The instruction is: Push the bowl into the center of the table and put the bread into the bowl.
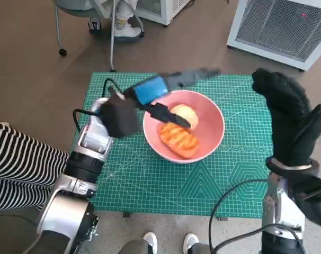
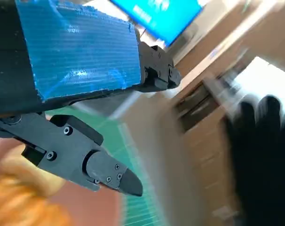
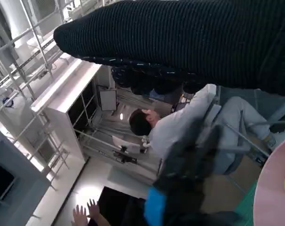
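Observation:
A pink bowl stands near the middle of the green mat. Inside it lie an orange-brown bread and a pale round bun. My left hand hovers over the bowl's far left rim, its fingers spread and nothing in them. The left wrist view shows its blue-taped back, a black finger, and blurred orange bread below. My right hand is raised upright at the mat's right edge, fingers apart, holding nothing. The glove spans the right wrist view.
A white grilled cabinet stands beyond the mat's far right corner. Chair legs and someone's shoes are behind the table. A person in striped trousers is at the left. Shoe tips show at the near edge. A seated person appears in the right wrist view.

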